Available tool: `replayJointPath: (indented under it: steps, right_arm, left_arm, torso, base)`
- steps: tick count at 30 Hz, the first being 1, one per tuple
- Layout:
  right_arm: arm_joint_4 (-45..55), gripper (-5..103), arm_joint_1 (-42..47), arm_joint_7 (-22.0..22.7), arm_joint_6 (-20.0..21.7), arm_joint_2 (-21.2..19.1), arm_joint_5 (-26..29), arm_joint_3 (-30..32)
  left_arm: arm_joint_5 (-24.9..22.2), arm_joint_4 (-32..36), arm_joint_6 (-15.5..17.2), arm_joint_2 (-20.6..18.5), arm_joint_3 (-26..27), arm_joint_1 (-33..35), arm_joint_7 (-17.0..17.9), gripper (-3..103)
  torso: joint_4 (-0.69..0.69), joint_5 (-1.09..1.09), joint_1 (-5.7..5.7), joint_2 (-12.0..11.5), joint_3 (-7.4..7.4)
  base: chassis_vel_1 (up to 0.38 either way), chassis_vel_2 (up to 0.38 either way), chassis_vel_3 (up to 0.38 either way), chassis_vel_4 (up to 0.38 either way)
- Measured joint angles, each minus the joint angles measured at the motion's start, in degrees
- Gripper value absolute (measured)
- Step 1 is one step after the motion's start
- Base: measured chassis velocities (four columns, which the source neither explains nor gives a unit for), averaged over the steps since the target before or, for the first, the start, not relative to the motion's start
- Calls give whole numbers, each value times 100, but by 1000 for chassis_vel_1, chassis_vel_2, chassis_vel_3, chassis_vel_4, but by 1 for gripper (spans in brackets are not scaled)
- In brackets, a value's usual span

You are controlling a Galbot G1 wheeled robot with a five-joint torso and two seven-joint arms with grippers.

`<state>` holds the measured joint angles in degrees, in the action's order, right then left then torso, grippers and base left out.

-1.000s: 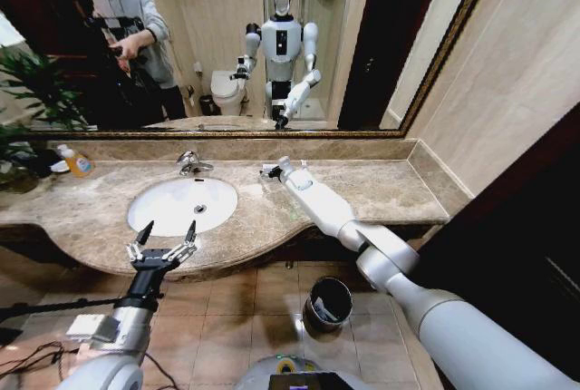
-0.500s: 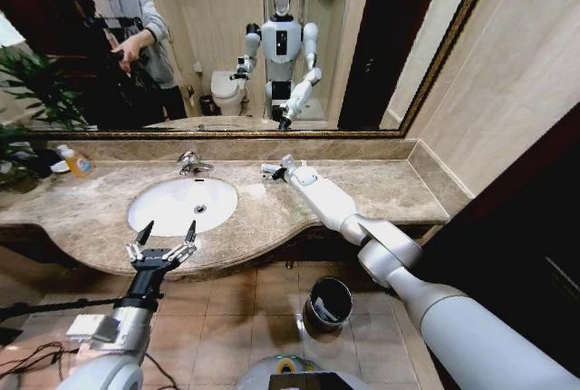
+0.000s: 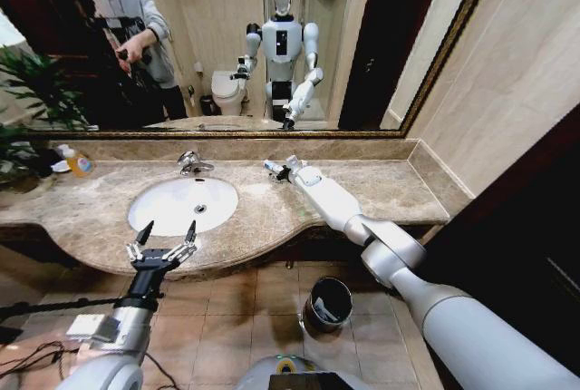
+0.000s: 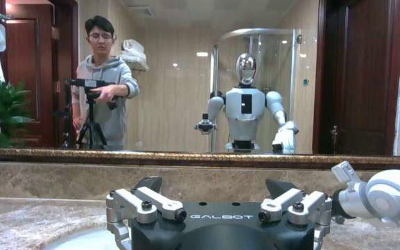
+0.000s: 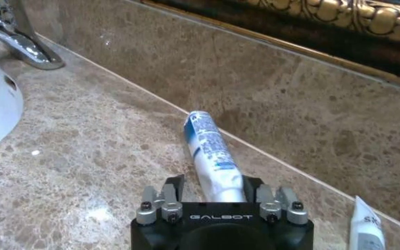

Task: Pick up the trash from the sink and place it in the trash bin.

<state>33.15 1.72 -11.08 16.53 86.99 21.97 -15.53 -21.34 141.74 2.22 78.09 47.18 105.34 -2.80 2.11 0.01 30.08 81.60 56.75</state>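
Centrally in the head view, the right gripper (image 3: 275,168) is closing on a white tube (image 5: 210,153), its lower end hidden between the jaws. Lower left, the left gripper (image 3: 162,238) hangs spread and empty before the sink (image 3: 154,219).

You can read "GALBOT" in pale letters on the black body of the left gripper (image 4: 214,200), and again on the right gripper (image 5: 214,188). The tube's (image 5: 210,151) blue print is unreadable.

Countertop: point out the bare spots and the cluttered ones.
Bare marble runs from the sink rightward to the right arm, and beyond it to the counter's end by the side wall. It is crowded along the backsplash right of the tap: the right gripper is closing on one white tube, and a second tube lies beside it. The orange-liquid bottle stands far left.
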Motion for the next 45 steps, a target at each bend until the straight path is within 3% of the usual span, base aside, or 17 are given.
replayJointPath:
  steps: [2, 5, 15, 18, 21, 24, 25, 28, 29, 33, 34, 36, 37, 40, 42, 43, 45]
  right_arm:
    - [22, 56, 9, 11, -1, -15, 11, 2]
    - [100, 39, 40, 35, -5, -106, 44, 8]
    - [579, 25, 160, 86, 74, -363, 209, 144]
    - [1209, 25, 338, 290, 215, -671, 474, 353]
    - [2136, 25, 647, 633, 363, -1163, 889, 607]
    - [3603, 25, 1292, 1029, 633, -1919, 1367, 1085]
    - [3603, 25, 1292, 1029, 633, -1919, 1367, 1085]
    - [5028, 25, 2342, 1328, 939, -2683, 1786, 1698]
    - [5028, 25, 2342, 1328, 939, -2683, 1786, 1698]
    - [6559, 25, 3639, 1596, 1084, -3512, 2250, 2588]
    - [6559, 25, 3639, 1596, 1084, -3512, 2250, 2588]
    - [7743, 25, 4806, 1701, 1080, -3910, 2380, 3026]
    - [7932, 25, 5039, 1700, 1070, -3917, 2366, 3128]
    - [8302, 25, 5611, 1695, 1050, -3900, 2285, 3549]
    - [8725, 25, 6503, 1632, 968, -3727, 2081, 4224]
    - [8725, 25, 6503, 1632, 968, -3727, 2081, 4224]
    - [8993, 25, 7417, 1484, 791, -3464, 1787, 4686]
  left_arm:
    - [0, 0, 0, 0, 0, 0, 0, 100]
    - [0, 0, 0, 0, 0, 0, 0, 100]
    - [0, 0, 0, 0, 0, 0, 0, 100]
    - [0, 0, 0, 0, 0, 0, 0, 100]
    - [0, 0, 0, 0, 0, 1, 0, 100]
    - [0, 0, 0, 2, 0, -1, 1, 100]
    - [0, 0, 0, 2, 0, -1, 1, 100]
    - [0, 0, 0, 1, 0, 0, 0, 100]
    - [0, 0, 0, 1, 0, 0, 0, 100]
    - [0, 0, 0, 1, 1, 0, 1, 100]
    - [0, 0, 0, 1, 1, 0, 1, 100]
    - [0, 0, 0, 0, -1, 0, -3, 100]
    - [0, 0, 0, 0, 0, 0, -3, 100]
    - [0, 0, 0, 0, 0, 0, 0, 100]
    - [0, 0, 0, 0, 0, 0, 0, 100]
    - [0, 0, 0, 0, 0, 0, 0, 100]
    - [0, 0, 0, 0, 0, 0, -1, 100]
  torso:
    - [0, 0, 0, 0, 0]
    - [-1, -1, 0, 0, 0]
    - [0, 0, 0, 0, 0]
    - [1, 0, 0, 0, 0]
    - [1, 2, 1, 0, 1]
    - [-1, -1, 0, 0, -1]
    - [-1, -1, 0, 0, -1]
    - [-1, 3, 0, 1, 0]
    - [-1, 3, 0, 1, 0]
    - [-1, 0, -1, 1, -1]
    - [-1, 0, -1, 1, -1]
    - [-4, 3, -2, 1, -2]
    - [3, 3, -2, 1, -1]
    - [5, 2, 0, 1, 0]
    - [1, -4, 0, 1, -1]
    - [1, -4, 0, 1, -1]
    - [-1, 2, -1, 1, -1]
  base:
    - [0, 0, 0, 0]
    - [0, 0, 0, 0]
    - [0, 0, 0, 0]
    - [0, 0, 0, 0]
    - [0, 0, 0, 0]
    - [0, 0, 0, 0]
    - [0, 0, 0, 0]
    - [0, 0, 0, 0]
    - [0, 0, 0, 0]
    - [0, 0, 0, 0]
    - [0, 0, 0, 0]
    - [0, 0, 0, 0]
    - [0, 0, 0, 0]
    - [0, 0, 0, 0]
    - [0, 0, 0, 0]
    - [0, 0, 0, 0]
    - [0, 0, 0, 0]
